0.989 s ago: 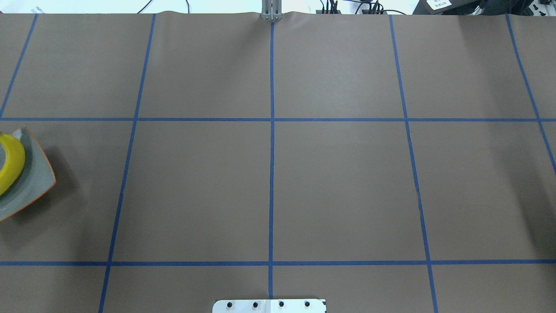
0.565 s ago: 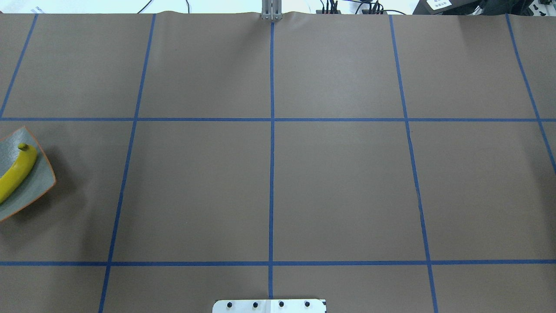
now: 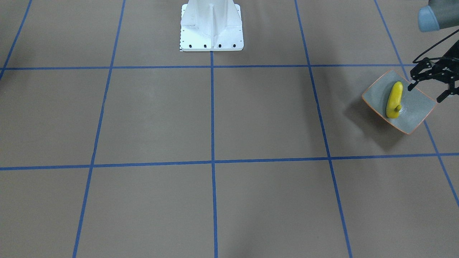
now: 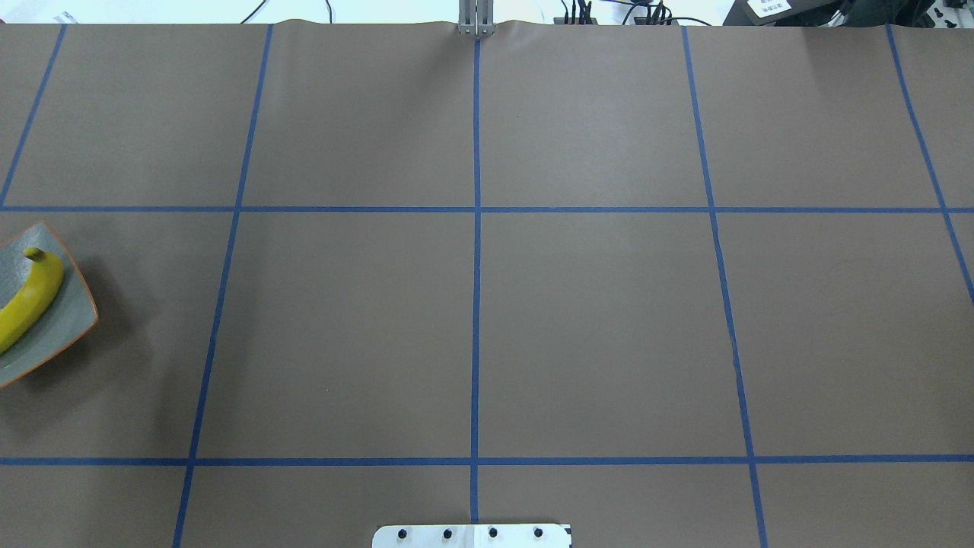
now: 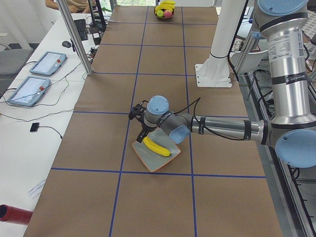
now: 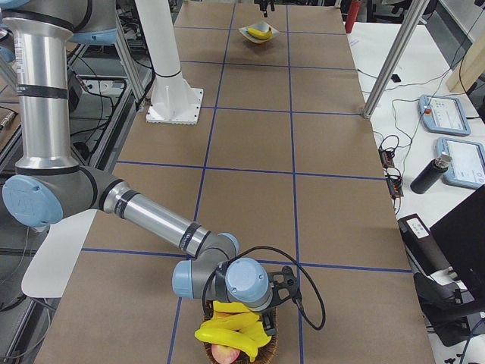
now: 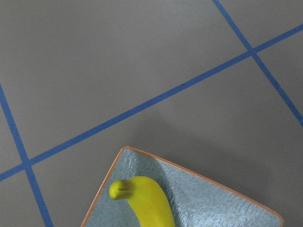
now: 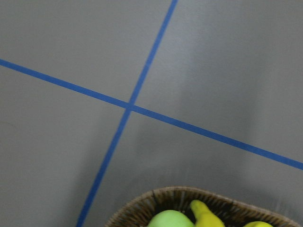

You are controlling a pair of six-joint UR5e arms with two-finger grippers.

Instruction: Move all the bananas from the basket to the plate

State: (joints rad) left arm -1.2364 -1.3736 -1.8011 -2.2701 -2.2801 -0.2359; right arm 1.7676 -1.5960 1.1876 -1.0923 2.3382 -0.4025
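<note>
One yellow banana (image 3: 394, 99) lies along the grey orange-rimmed plate (image 3: 416, 107) at the table's left end, also seen from overhead as banana (image 4: 30, 301) on plate (image 4: 67, 320). My left gripper (image 3: 425, 92) hovers open just beside and above that plate, holding nothing. Its wrist view shows the banana's stem end (image 7: 124, 189) on the plate (image 7: 213, 198). At the other end, more bananas (image 6: 231, 324) fill the wicker basket (image 8: 156, 196). My right gripper (image 6: 267, 317) sits low over them, open.
The basket also holds a green fruit (image 8: 170, 220) and a reddish fruit (image 6: 227, 353). The white robot base (image 3: 211, 27) stands mid-table at the robot's side. Blue tape lines grid the brown tabletop. Tablets and cables lie on the side bench (image 5: 37, 79).
The banana lay on the plate a second ago. It still lies flat on the plate, its stem end shifted slightly.
</note>
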